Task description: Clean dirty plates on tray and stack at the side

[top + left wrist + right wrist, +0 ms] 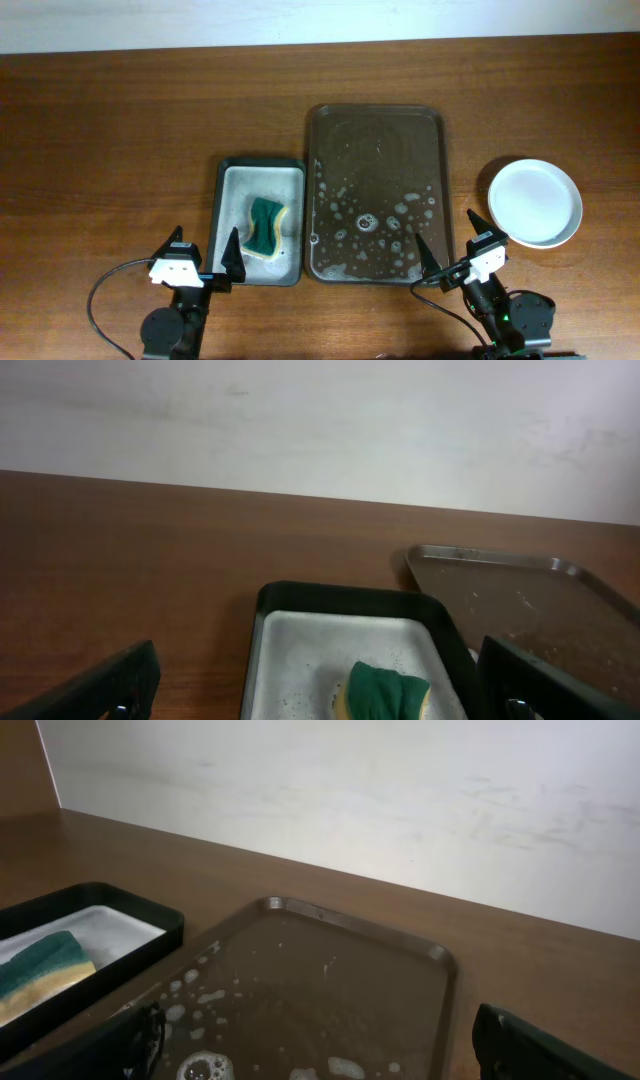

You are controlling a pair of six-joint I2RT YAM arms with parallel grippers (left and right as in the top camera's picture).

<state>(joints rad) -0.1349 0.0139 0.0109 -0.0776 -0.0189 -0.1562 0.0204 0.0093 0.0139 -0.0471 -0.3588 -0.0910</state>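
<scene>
The dark brown tray [375, 195] lies at the table's middle, wet with soap foam and holding no plates; it also shows in the right wrist view [330, 990] and at the right of the left wrist view [530, 595]. A stack of white plates [534, 202] sits on the table right of the tray; I cannot tell how many. My left gripper [203, 255] is open and empty at the front, before the small grey tray [225, 215]. My right gripper [452, 248] is open and empty at the brown tray's front right corner.
The small grey tray with a dark rim [300, 660] holds a green and yellow sponge [266, 226], also visible in the left wrist view [385, 690] and the right wrist view [40, 970]. A pale wall stands behind the table's far edge.
</scene>
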